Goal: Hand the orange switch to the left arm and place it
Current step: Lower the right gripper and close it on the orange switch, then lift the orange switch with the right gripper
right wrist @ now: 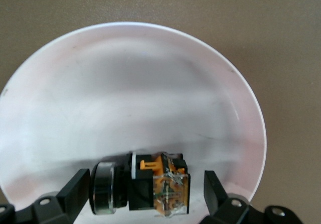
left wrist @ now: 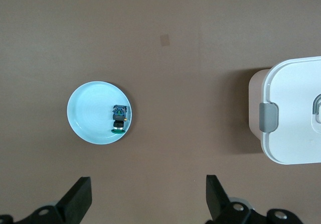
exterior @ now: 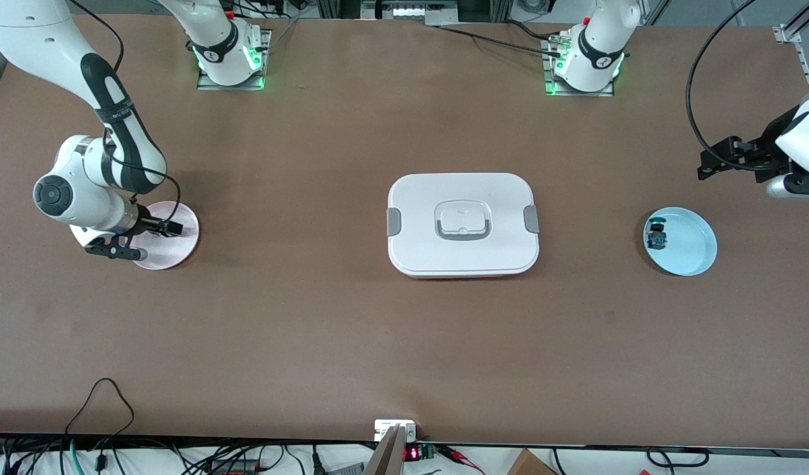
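From the front view I see the white box (exterior: 463, 224) sitting in the middle of the table, squarely between the two plates, so any handover has to route around or over it. My right gripper (exterior: 155, 231) is down low over the pink plate (exterior: 180, 245) at the right arm's end of the table. My left gripper (exterior: 716, 160) hangs above the table near the blue plate (exterior: 691, 254) at the left arm's end; that arm waits, I judge, as the receiver.

In the left wrist view, the left gripper's fingers (left wrist: 78, 198) are spread wide with nothing between them. The blue plate lies out ahead of the fingertips, holding the green-capped switch (left wrist: 119, 119), which is not my target. A corner of the box shows off to one side.

In the right wrist view, the right gripper's fingers (right wrist: 76, 190) stand apart, one on each side of the orange switch (right wrist: 145, 186), which lies on its side on the pink plate. Neither pad looks to be touching it yet. I judge the straddle is set so that closing grips the switch end to end.
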### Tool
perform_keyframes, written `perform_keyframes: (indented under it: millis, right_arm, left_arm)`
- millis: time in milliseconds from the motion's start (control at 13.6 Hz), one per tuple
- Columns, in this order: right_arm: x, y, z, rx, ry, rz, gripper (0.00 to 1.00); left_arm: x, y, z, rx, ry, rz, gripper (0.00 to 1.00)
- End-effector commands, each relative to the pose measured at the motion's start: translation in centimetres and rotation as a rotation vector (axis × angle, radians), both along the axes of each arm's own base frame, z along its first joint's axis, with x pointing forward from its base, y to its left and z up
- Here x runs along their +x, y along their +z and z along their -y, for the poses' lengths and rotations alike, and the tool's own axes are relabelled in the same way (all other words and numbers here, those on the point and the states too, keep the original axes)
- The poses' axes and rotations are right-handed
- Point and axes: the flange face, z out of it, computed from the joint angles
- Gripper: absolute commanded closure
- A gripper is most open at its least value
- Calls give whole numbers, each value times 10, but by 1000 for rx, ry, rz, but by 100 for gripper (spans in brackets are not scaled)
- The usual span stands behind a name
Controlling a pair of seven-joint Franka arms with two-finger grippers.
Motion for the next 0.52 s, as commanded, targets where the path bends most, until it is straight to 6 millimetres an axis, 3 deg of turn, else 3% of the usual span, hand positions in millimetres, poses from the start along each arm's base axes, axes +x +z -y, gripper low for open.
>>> perform_keyframes:
  millis: [0, 369, 442]
  right_arm:
    - [-6, -2, -1, 8, -24, 1, 0]
    - [-7, -3, -1, 5, -41, -4, 0]
    - [-7, -3, -1, 5, -41, -4, 5]
  left_arm:
    - [2, 6, -2, 2, 2, -4, 0]
    - [1, 6, -1, 2, 0, -5, 0]
    - [1, 6, 0, 2, -1, -5, 0]
